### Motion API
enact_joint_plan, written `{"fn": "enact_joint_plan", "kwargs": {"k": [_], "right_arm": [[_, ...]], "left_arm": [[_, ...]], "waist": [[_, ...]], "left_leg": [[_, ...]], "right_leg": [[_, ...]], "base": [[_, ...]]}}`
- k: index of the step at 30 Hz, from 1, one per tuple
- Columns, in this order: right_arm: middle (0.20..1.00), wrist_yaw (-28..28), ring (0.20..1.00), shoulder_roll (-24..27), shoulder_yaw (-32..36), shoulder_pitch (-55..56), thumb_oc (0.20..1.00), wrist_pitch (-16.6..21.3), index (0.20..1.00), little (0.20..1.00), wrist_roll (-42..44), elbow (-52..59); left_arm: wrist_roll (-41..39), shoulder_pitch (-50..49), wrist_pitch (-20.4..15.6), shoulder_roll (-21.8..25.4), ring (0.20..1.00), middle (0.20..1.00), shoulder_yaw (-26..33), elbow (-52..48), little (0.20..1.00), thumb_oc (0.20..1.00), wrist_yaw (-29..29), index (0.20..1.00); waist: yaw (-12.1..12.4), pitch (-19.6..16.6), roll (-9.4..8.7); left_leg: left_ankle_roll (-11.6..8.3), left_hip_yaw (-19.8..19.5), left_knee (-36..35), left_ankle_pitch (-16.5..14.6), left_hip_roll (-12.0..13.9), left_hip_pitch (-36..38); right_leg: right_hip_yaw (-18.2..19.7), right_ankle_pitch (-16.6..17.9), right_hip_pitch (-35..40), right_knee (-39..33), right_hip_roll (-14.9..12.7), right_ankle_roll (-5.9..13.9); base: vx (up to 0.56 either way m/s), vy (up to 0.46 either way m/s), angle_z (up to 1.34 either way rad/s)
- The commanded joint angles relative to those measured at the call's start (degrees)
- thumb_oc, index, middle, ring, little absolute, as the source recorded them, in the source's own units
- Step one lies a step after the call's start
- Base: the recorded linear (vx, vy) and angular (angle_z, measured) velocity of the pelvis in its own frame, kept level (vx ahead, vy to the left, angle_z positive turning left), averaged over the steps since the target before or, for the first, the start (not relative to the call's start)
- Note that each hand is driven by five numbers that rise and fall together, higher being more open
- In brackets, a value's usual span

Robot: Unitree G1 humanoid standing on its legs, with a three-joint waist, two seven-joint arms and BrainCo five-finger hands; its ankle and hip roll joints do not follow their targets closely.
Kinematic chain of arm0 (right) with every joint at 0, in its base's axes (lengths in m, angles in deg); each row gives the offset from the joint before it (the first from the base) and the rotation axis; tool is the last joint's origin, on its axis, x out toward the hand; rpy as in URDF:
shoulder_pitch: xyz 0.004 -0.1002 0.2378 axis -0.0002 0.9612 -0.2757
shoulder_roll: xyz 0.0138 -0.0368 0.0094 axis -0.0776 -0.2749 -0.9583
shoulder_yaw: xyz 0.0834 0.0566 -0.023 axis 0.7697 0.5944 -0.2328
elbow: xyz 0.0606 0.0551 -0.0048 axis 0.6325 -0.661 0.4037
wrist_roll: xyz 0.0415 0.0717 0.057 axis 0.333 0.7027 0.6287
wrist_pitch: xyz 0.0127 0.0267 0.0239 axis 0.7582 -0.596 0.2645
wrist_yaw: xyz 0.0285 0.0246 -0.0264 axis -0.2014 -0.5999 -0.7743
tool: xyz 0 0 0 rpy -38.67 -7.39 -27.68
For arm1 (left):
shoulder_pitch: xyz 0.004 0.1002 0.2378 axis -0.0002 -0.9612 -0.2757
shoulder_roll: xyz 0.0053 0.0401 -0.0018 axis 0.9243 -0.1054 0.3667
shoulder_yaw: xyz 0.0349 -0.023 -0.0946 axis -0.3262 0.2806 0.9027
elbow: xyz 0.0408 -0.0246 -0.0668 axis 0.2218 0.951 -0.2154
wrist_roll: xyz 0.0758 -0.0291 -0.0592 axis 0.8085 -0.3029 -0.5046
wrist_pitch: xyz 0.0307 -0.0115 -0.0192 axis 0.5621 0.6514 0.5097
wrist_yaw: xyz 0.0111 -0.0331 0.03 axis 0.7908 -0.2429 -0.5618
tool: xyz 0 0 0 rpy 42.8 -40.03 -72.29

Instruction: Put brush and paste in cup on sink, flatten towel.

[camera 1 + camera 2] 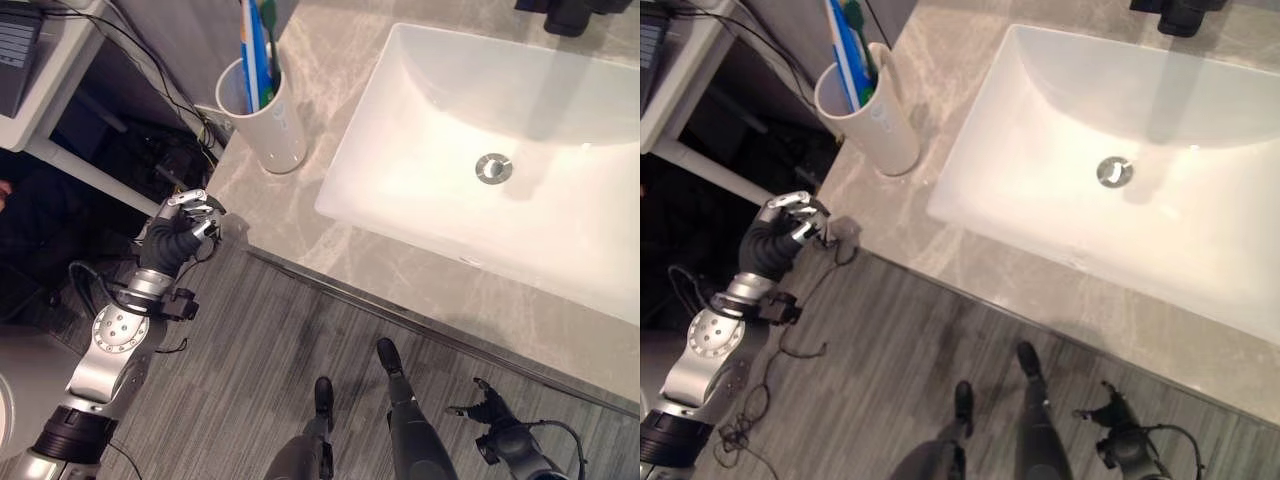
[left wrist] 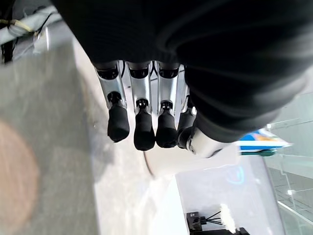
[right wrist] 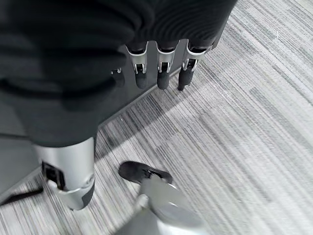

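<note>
Right hand [image 1: 495, 418], low at bottom right, fingers relaxed, holds nothing. Left hand [image 1: 190, 222] at left, just off counter [image 1: 300, 230] corner, fingers loosely curled, empty. Brush [image 1: 270, 45] and paste [image 1: 252, 50] stand in cup [image 1: 268, 125], upper left, beside sink [image 1: 480, 170]. No towel visible, so finding it probably comes next. Cup print too small to read.

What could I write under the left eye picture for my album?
A white cup holding a toothbrush and toothpaste stands on the counter beside the sink, the robot's left hand nearby.
</note>
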Motion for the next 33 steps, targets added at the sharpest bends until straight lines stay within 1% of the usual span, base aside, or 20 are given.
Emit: {"fn": "enact_joint_plan", "kwargs": {"k": [1,3,4,6,8,11,13,14,18,22,29,31,32,33], "right_arm": [[1.000,1.78,1.000,0.62,-2.84,1.61,1.000,0.34,1.000,1.000,2.66,1.54],[1.000,2.20,1.000,0.78,-3.03,0.93,1.000,0.36,1.000,1.000,3.06,1.85],[1.000,2.64,1.000,0.93,-3.41,0.19,1.000,0.30,1.000,1.000,3.29,2.15],[1.000,2.81,1.000,0.81,-3.38,-0.09,1.000,0.33,1.000,1.000,3.52,2.20],[1.000,3.50,1.000,0.65,-3.29,-0.64,1.000,0.44,1.000,1.000,4.46,2.69],[1.000,3.73,1.000,-0.25,-3.20,-0.75,1.000,0.67,1.000,1.000,6.24,2.41],[1.000,3.71,1.000,-0.49,-3.37,-0.72,1.000,0.72,1.000,1.000,6.15,2.58],[1.000,3.62,1.000,-0.79,-4.04,-0.58,1.000,0.65,1.000,1.000,5.81,2.31],[1.000,3.46,1.000,-1.02,-4.49,-0.79,1.000,0.55,1.000,1.000,5.91,1.49],[1.000,3.57,1.000,-1.14,-5.36,-1.56,1.000,0.59,1.000,1.000,6.07,1.40],[1.000,4.17,1.000,-0.93,-5.33,-1.77,1.000,0.55,1.000,1.000,7.18,1.66],[1.000,4.29,1.000,-0.85,-5.56,-1.89,1.000,0.46,1.000,1.000,7.29,1.06],[1.000,4.29,1.000,-0.87,-5.54,-1.91,1.000,0.47,1.000,1.000,7.29,1.05],[1.000,4.46,1.000,-0.89,-5.88,-2.18,1.000,0.49,1.000,1.000,7.44,0.26]], "left_arm": [[-1.90,0.31,-2.82,-0.69,0.200,0.200,0.26,0.53,0.200,0.200,-1.76,0.200],[-1.77,1.57,-2.87,-1.44,0.200,0.200,-0.56,1.16,0.200,0.200,-2.09,0.200],[-1.71,3.01,-2.65,-3.38,0.200,0.200,-1.73,2.48,0.200,0.200,-2.97,0.200],[-0.87,3.68,-2.93,-4.18,0.200,0.200,-1.57,2.57,0.200,0.200,-3.66,0.200],[0.74,5.80,-3.23,-6.24,0.200,0.200,-2.54,2.96,0.200,0.200,-4.95,0.200],[1.53,7.52,-3.09,-7.07,0.200,0.200,-3.34,3.03,0.200,0.200,-5.68,0.200],[1.88,7.85,-3.15,-7.17,0.200,0.200,-3.45,2.97,0.200,0.200,-5.78,0.200],[2.18,9.01,-3.21,-7.94,0.200,0.200,-3.89,3.35,0.200,0.200,-6.26,0.200],[2.11,10.39,-3.31,-8.36,0.200,0.200,-4.43,4.04,0.200,0.200,-6.61,0.200],[2.35,13.98,-3.58,-8.83,0.200,0.200,-5.17,6.12,0.200,0.200,-8.27,0.200],[2.55,20.35,-4.24,-8.36,0.200,0.200,-5.64,10.97,0.200,0.200,-11.68,0.200],[2.71,23.52,-4.49,-7.55,0.200,0.200,-6.36,13.79,0.200,0.200,-12.63,0.200],[2.69,23.61,-4.52,-7.55,0.200,0.200,-6.41,13.87,0.200,0.200,-12.62,0.200],[2.13,25.59,-4.84,-7.84,0.200,0.200,-6.59,15.96,0.200,0.200,-13.63,0.200]], "waist": [[-0.78,-1.43,-2.95],[-0.92,-1.22,-2.83],[-1.17,-0.92,-2.75],[-1.23,-0.87,-2.71],[-1.56,-0.58,-2.89],[-2.07,-0.40,-3.01],[-2.12,-0.45,-3.07],[-2.25,-0.47,-3.12],[-2.48,-0.49,-3.15],[-2.87,-0.48,-3.45],[-3.46,-0.53,-3.45],[-3.77,-0.58,-3.40],[-3.75,-0.54,-3.41],[-3.89,-0.58,-3.37]], "left_leg": [[-0.23,2.89,0.27,-2.09,-5.55,4.76],[-0.32,3.07,0.27,-1.98,-5.52,4.41],[-0.53,3.08,0.27,-1.79,-5.46,4.08],[-0.63,3.10,0.27,-1.71,-5.40,3.98],[-0.79,3.21,0.27,-1.44,-5.30,3.74],[-0.75,3.53,0.27,-1.53,-5.26,3.82],[-0.75,3.61,0.27,-1.48,-5.25,3.79],[-0.80,3.72,0.27,-1.50,-5.18,3.72],[-0.79,3.89,0.27,-1.64,-5.15,3.87],[-0.71,4.30,0.27,-1.84,-5.02,3.91],[-0.82,4.63,0.27,-1.86,-4.89,4.01],[-0.83,4.80,0.27,-2.00,-4.76,4.22],[-0.83,4.79,0.27,-2.00,-4.76,4.24],[-0.91,4.91,0.27,-2.03,-4.71,4.36]], "right_leg": [[0.63,2.11,-2.95,-0.08,-3.73,4.94],[0.82,2.09,-3.25,-0.08,-3.66,4.90],[0.80,2.05,-3.55,-0.08,-3.70,4.85],[0.81,1.98,-3.66,-0.08,-3.65,4.83],[0.99,1.86,-4.03,-0.08,-3.46,4.80],[1.32,1.87,-4.25,-0.08,-3.12,4.79],[1.46,1.87,-4.32,-0.08,-3.06,4.76],[1.56,1.82,-4.47,-0.08,-3.12,4.72],[1.73,1.65,-4.56,-0.08,-2.95,4.66],[2.31,1.70,-4.83,-0.08,-2.57,4.60],[2.49,1.70,-5.11,-0.08,-2.52,4.48],[2.36,1.64,-4.98,-0.08,-2.58,4.43],[2.35,1.64,-4.96,-0.08,-2.58,4.43],[2.37,1.51,-4.94,-0.08,-2.61,4.36]], "base": [[0.00,0.000,0.00],[0.00,-0.020,-0.01],[0.01,-0.032,0.00],[0.00,-0.016,0.01],[0.00,0.000,0.00],[0.02,-0.006,-0.03],[0.02,-0.007,-0.08],[0.00,-0.001,-0.09],[0.00,0.000,-0.02],[0.00,-0.002,-0.02],[0.01,-0.005,-0.06],[0.01,-0.003,-0.02],[0.00,0.000,0.00],[0.00,0.000,0.00]]}}
